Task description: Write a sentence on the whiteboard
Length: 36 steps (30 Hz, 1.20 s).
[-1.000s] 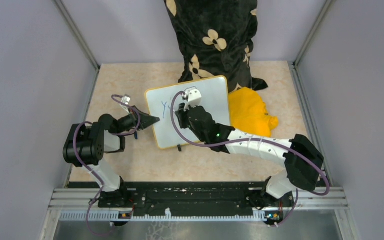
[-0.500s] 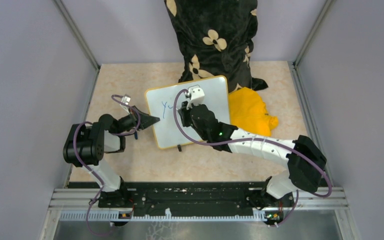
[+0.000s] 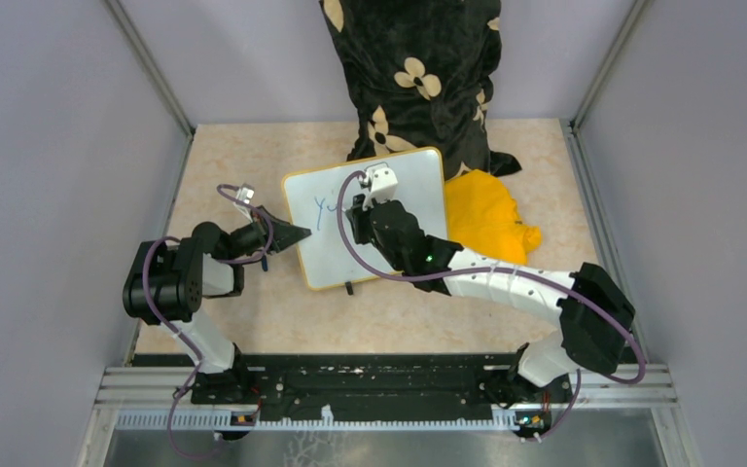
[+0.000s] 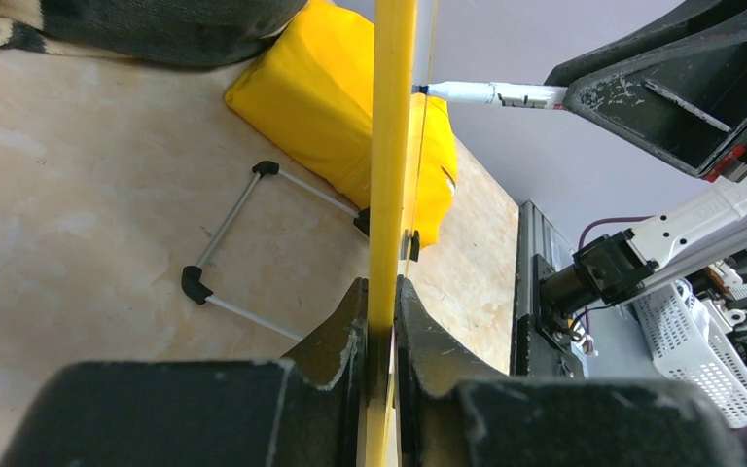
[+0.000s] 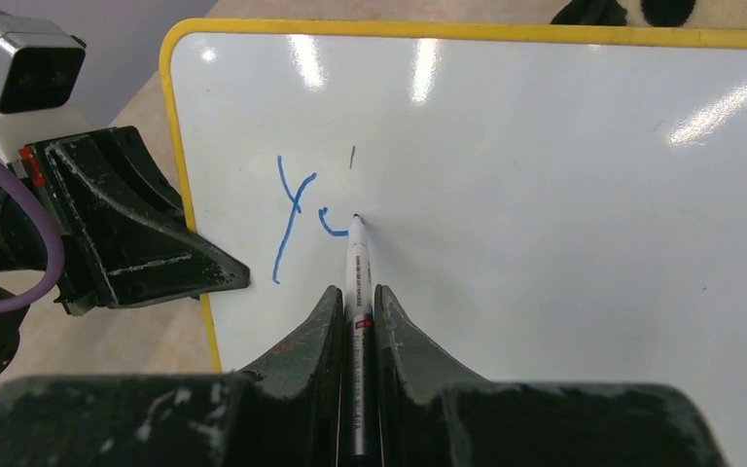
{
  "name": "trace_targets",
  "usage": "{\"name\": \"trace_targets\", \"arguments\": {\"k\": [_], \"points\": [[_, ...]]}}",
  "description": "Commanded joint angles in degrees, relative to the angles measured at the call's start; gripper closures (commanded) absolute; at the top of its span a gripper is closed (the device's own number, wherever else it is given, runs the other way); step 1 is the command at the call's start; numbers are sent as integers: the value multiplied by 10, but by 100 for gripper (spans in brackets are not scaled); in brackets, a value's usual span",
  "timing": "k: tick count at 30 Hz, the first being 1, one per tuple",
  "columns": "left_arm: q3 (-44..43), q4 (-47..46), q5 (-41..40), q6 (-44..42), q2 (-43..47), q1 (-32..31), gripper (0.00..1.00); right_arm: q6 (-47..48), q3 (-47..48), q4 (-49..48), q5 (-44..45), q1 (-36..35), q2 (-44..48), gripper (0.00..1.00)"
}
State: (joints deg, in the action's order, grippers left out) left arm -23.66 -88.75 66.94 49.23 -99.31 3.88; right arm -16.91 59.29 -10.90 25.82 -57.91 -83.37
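The whiteboard (image 3: pixel 418 199) is propped up at a tilt in the middle of the table, white with a yellow frame. My left gripper (image 3: pixel 297 233) is shut on its left edge; in the left wrist view the yellow frame (image 4: pixel 392 146) runs straight up from between the jaws of that gripper (image 4: pixel 379 284). My right gripper (image 5: pixel 355 290) is shut on a white marker (image 5: pixel 356 255), whose tip touches the board (image 5: pixel 564 195). The sentence (image 5: pixel 297 209) so stands as a blue "y" and a short curved stroke beside it. The marker (image 4: pixel 491 93) also shows from the side.
A yellow cloth (image 3: pixel 486 222) lies right of the board. Black flowered fabric (image 3: pixel 418 68) hangs behind it at the back wall. The board's wire stand (image 4: pixel 243 229) rests on the beige table behind it. Grey enclosure walls (image 3: pixel 58 146) stand on both sides.
The right gripper has shifted slightly right with the marker, and a short blue stroke has appeared beside the "y". The left arm has not moved.
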Motion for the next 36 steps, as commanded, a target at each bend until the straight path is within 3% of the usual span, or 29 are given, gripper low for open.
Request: {"name": "trace_targets", "arguments": {"k": [1, 30, 36], "points": [[2, -88, -6, -17, 2, -6, 100, 11, 35, -18, 7, 12, -6, 100], [1, -87, -6, -17, 4, -8, 100, -3, 35, -26, -45, 11, -25, 100], [1, -86, -6, -18, 5, -8, 100, -5, 11, -31, -30, 12, 22, 100]]}}
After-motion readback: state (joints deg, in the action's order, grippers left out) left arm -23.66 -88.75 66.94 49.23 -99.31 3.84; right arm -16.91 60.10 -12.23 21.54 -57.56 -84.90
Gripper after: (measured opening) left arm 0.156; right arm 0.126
